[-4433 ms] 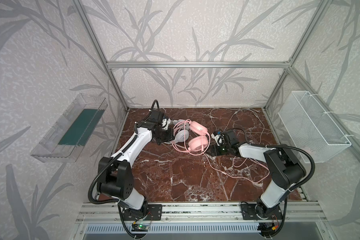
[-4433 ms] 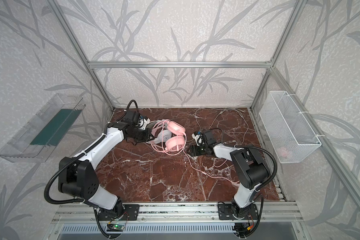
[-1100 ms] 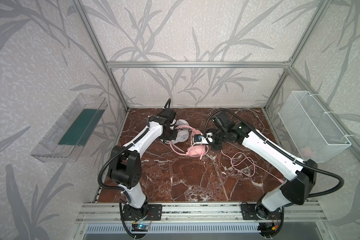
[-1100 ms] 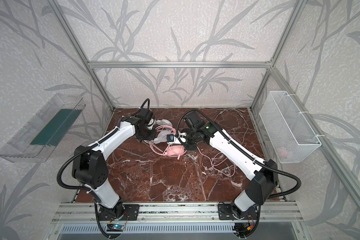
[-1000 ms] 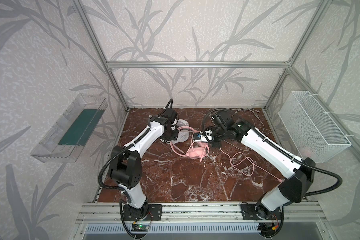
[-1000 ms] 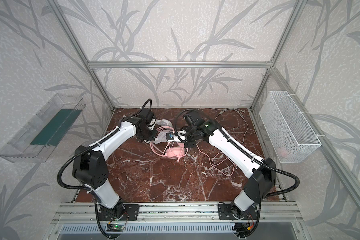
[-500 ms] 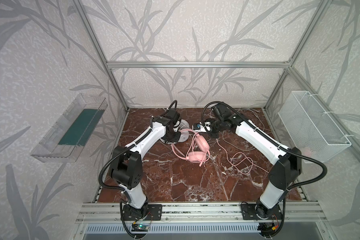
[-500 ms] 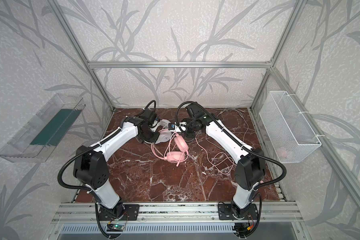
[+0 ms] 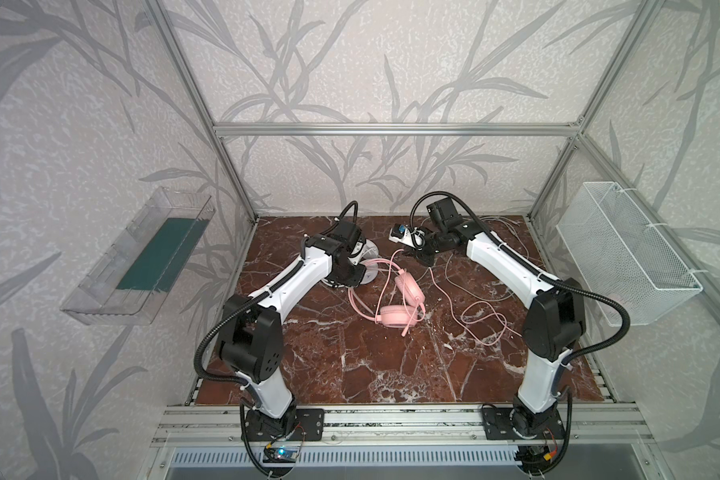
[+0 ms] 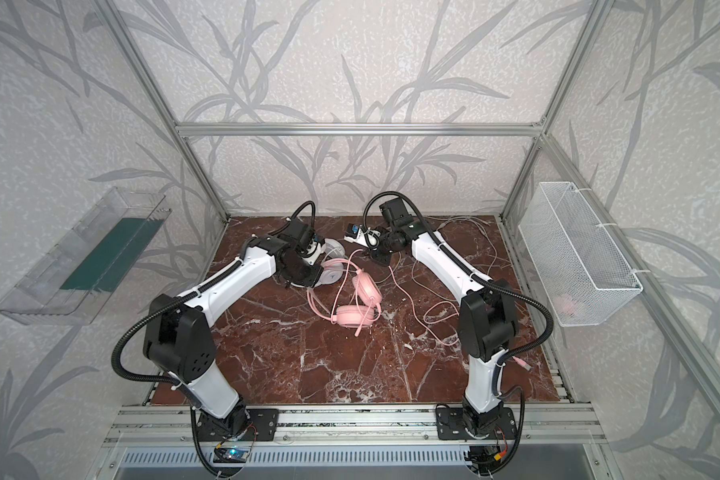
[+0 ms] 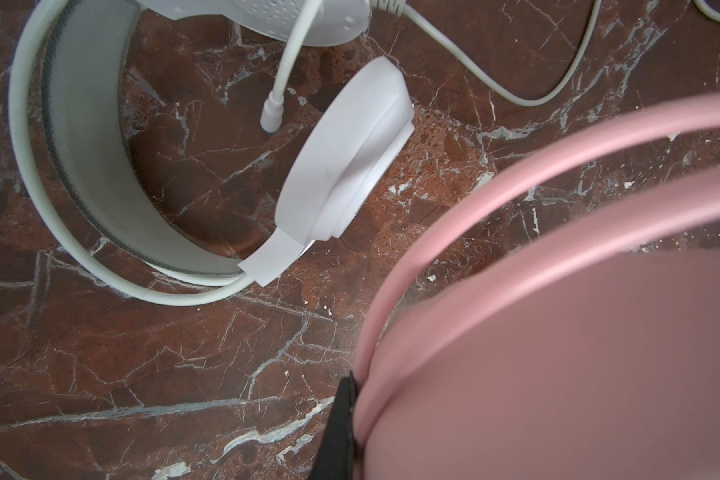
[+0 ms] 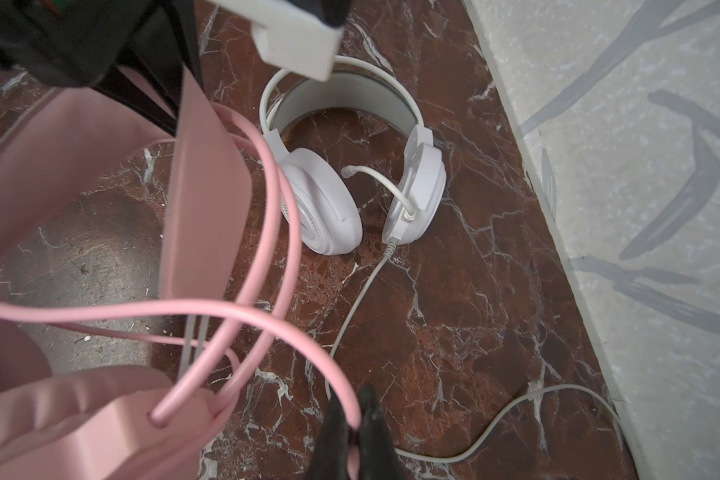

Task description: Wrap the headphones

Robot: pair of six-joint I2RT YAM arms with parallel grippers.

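**Both grippers closed on the pink set, its cable not yet wound**

Right wrist view: my right gripper (image 12: 356, 426) has its fingertips pinched together on the pink cable (image 12: 208, 308). The cable runs off in a loose loop toward the pink headset (image 12: 80, 419), whose padded cup is close beside my fingers. Beyond them the white headset (image 12: 329, 208) lies flat on the marble tabletop (image 12: 454, 291), and its white cable (image 12: 495, 419) trails past my fingertips.

Left wrist view: my left gripper (image 11: 352, 395) is clamped on the pink headband. Only one black finger shows, hard against the band's edge. The white set's headband and one cup lie just ahead of it, not touching it.

In both top views the pink cups rest on the marble between my two grippers, nearer my bases. The headband rises toward my left gripper, and the white set sits right under that wrist. Most of the pink cable lies slack on the inner side of my right arm.

I judge the headset light, with a springy wire band and soft cups, so the band is the firm place to hold. The cable is thin, limp and probably slick. I would grip it close to the cup and keep tension on it, or it may slide through my pinch.
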